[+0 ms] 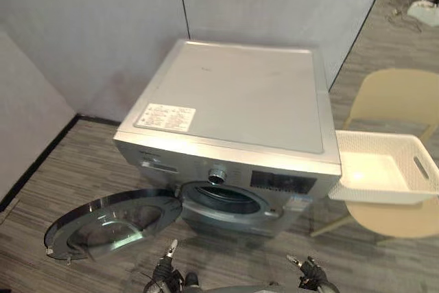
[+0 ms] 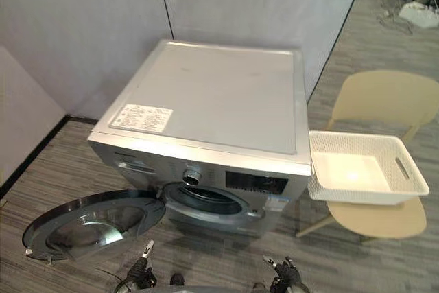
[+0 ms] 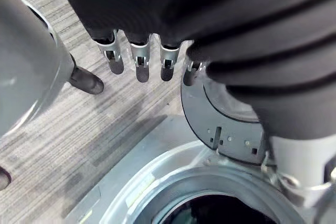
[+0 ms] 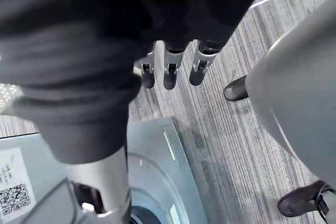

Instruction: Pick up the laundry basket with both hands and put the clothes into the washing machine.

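Our left hand (image 1: 167, 272) and right hand (image 1: 310, 276) hang low, side by side and well apart. Each is open, its fingers (image 3: 137, 64) straight and loose, with the right one's (image 4: 170, 74) the same, and neither has hold of anything. Straight ahead of both hands stands the machine (image 1: 233, 94), silver-grey, with a flat bare top that carries a white label (image 1: 164, 116) on the corner nearest our left hand. A round dial (image 1: 217, 175) sits on its front above the drum mouth (image 1: 226, 200), which is dark inside, so we cannot tell what lies in it. The door (image 1: 110, 221) is swung wide open, ahead of our left hand and out to its left, its round glass low over the floor (image 1: 75, 162). The basket (image 2: 350, 169) lies ahead of our right hand and well off to its right. It is white and lattice-walled, its pale bottom showing, and it rests on the seat of a yellow chair (image 2: 387, 97) just beside the machine's right side. The floor is grey striped plank. Behind the machine rise plain pale grey walls (image 1: 103, 25) split by a dark upright seam. A dark skirting (image 1: 41, 159) runs along the wall beyond our left hand.
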You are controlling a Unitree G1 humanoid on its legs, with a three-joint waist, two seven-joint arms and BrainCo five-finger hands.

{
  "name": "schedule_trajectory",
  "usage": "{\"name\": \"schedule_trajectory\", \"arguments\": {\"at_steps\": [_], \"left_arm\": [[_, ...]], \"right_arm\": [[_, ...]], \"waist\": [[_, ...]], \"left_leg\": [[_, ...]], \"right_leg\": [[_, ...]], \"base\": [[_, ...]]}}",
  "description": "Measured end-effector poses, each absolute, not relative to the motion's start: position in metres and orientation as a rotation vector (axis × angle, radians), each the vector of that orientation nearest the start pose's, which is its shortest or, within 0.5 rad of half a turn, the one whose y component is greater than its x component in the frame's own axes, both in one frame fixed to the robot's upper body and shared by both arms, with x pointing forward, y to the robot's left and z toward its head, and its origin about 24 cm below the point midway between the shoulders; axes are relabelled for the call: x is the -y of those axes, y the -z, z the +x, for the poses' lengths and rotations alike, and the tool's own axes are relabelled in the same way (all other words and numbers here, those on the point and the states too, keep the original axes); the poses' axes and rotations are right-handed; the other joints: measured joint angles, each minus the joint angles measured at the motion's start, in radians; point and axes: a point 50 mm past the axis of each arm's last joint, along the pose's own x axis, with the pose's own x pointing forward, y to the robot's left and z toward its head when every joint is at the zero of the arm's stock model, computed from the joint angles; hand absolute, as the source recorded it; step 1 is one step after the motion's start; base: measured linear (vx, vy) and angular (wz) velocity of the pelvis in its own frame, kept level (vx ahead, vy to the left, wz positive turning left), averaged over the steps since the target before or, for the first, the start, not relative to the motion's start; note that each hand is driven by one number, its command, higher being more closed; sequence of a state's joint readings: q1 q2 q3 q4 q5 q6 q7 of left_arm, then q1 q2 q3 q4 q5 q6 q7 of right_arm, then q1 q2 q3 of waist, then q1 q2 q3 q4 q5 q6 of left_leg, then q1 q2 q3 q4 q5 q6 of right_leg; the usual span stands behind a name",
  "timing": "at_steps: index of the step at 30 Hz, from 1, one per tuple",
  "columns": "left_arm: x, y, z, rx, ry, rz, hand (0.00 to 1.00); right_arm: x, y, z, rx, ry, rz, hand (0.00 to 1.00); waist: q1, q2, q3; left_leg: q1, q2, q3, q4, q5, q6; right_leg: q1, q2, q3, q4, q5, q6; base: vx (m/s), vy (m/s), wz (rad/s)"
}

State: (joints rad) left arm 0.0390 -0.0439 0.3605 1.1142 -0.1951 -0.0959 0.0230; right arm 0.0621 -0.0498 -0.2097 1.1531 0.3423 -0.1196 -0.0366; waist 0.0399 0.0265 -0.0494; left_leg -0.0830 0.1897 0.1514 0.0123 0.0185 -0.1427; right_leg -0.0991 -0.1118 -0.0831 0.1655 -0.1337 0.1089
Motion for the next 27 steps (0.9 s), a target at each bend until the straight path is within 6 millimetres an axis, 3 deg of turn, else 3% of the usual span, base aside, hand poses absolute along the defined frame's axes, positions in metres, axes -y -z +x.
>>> {"name": "schedule_trajectory", "arguments": {"at_steps": [7,10,12,13,14,15,16,17,18,20,22,23,24,25,27], "left_arm": [[-0.178,0.161,0.107,-1.024,-0.349,-0.203,0.0],[-0.174,0.145,0.136,-0.878,-0.315,-0.179,0.0],[-0.166,0.13,0.154,-0.763,-0.292,-0.213,0.0],[-0.161,0.119,0.163,-0.688,-0.27,-0.239,0.0],[-0.156,0.106,0.175,-0.603,-0.244,-0.266,0.0],[-0.154,0.102,0.178,-0.58,-0.236,-0.274,0.0],[-0.15,0.091,0.187,-0.52,-0.226,-0.303,0.0],[-0.15,0.085,0.191,-0.489,-0.221,-0.312,0.0],[-0.15,0.08,0.194,-0.462,-0.222,-0.322,0.0],[-0.151,0.073,0.198,-0.425,-0.227,-0.353,0.0],[-0.145,0.051,0.21,-0.325,-0.185,-0.367,0.0],[-0.143,0.045,0.213,-0.297,-0.169,-0.37,0.0],[-0.142,0.035,0.218,-0.254,-0.134,-0.353,0.0],[-0.141,0.032,0.219,-0.246,-0.117,-0.345,0.0],[-0.133,0.018,0.221,-0.188,-0.062,-0.367,0.0]], "right_arm": [[0.199,0.168,0.083,-1.103,0.423,0.253,0.0],[0.201,0.164,0.098,-1.071,0.391,0.213,0.0],[0.206,0.16,0.11,-1.047,0.354,0.143,0.0],[0.209,0.157,0.118,-1.031,0.34,0.107,0.0],[0.208,0.155,0.125,-1.014,0.337,0.104,0.0],[0.209,0.154,0.129,-1.003,0.339,0.104,0.0],[0.21,0.151,0.136,-0.981,0.35,0.102,0.0],[0.209,0.151,0.137,-0.976,0.353,0.101,0.0],[0.207,0.15,0.139,-0.962,0.344,0.096,0.0],[0.202,0.148,0.143,-0.947,0.314,0.083,0.0],[0.194,0.145,0.154,-0.92,0.254,0.056,0.0],[0.193,0.143,0.158,-0.912,0.243,0.049,0.0],[0.177,0.143,0.162,-0.908,0.198,0.067,0.0],[0.172,0.144,0.161,-0.914,0.184,0.072,0.0],[0.167,0.145,0.161,-0.918,0.173,0.079,0.0]], "waist": [[-0.007,-0.008,0.0],[-0.021,0.01,0.024],[-0.02,0.02,0.056],[-0.026,0.029,0.065],[-0.023,0.015,0.072],[-0.025,0.011,0.075],[-0.027,-0.009,0.087],[-0.026,-0.019,0.092],[-0.027,-0.021,0.093],[-0.028,-0.019,0.093],[-0.027,-0.008,0.087],[-0.023,0.0,0.083],[-0.032,-0.021,0.092],[-0.037,-0.034,0.087],[-0.035,-0.047,0.079]], "left_leg": [[0.01,-0.032,-0.119,-0.011,0.041,0.011],[-0.055,-0.044,-0.227,-0.017,0.11,0.012],[-0.048,-0.06,-0.244,-0.052,0.165,0.025],[-0.068,-0.073,-0.247,-0.068,0.198,0.041],[-0.094,-0.086,-0.22,-0.035,0.164,0.087],[-0.128,-0.091,-0.188,0.04,0.119,0.104],[-0.209,-0.11,-0.117,0.279,0.012,0.158],[-0.231,-0.106,-0.089,0.409,-0.039,0.161],[-0.232,-0.079,-0.078,0.518,-0.1,0.15],[-0.217,-0.028,-0.087,0.57,-0.166,0.115],[-0.212,-0.001,-0.181,0.575,-0.262,0.022],[-0.206,-0.016,-0.197,0.565,-0.297,0.025],[-0.212,-0.059,-0.187,0.536,-0.302,0.054],[-0.212,-0.074,-0.177,0.526,-0.295,0.064],[-0.225,-0.119,-0.169,0.533,-0.296,0.074]], "right_leg": [[0.097,-0.017,-0.107,-0.044,0.002,0.001],[0.092,-0.018,-0.204,-0.008,-0.016,-0.017],[0.072,-0.04,-0.244,0.076,-0.066,-0.023],[0.046,-0.051,-0.257,0.141,-0.104,-0.043],[0.02,-0.092,-0.298,0.183,-0.111,-0.05],[0.012,-0.109,-0.314,0.198,-0.111,-0.049],[0.007,-0.159,-0.354,0.23,-0.11,-0.048],[0.012,-0.18,-0.362,0.237,-0.106,-0.04],[0.021,-0.192,-0.371,0.237,-0.095,-0.024],[0.024,-0.199,-0.371,0.239,-0.082,-0.003],[-0.012,-0.208,-0.341,0.238,-0.044,0.034],[-0.026,-0.204,-0.322,0.231,-0.028,0.043],[-0.029,-0.196,-0.264,0.165,-0.004,0.077],[-0.019,-0.193,-0.237,0.122,0.01,0.075],[0.024,-0.199,-0.195,-0.007,0.125,0.062]], "base": [[-0.01,0.012,0.5],[-0.15,-0.027,1.02],[-0.27,-0.025,1.0],[-0.28,-0.005,1.04],[-0.2,0.071,1.04],[-0.13,0.112,0.97],[-0.1,0.125,0.8],[-0.11,0.128,0.78],[-0.13,0.188,0.36],[-0.1,0.272,0.16],[-0.05,0.403,-0.13],[-0.07,0.497,-0.23],[-0.06,0.371,-0.06],[-0.04,0.393,0.09],[-0.03,0.273,0.09]]}}
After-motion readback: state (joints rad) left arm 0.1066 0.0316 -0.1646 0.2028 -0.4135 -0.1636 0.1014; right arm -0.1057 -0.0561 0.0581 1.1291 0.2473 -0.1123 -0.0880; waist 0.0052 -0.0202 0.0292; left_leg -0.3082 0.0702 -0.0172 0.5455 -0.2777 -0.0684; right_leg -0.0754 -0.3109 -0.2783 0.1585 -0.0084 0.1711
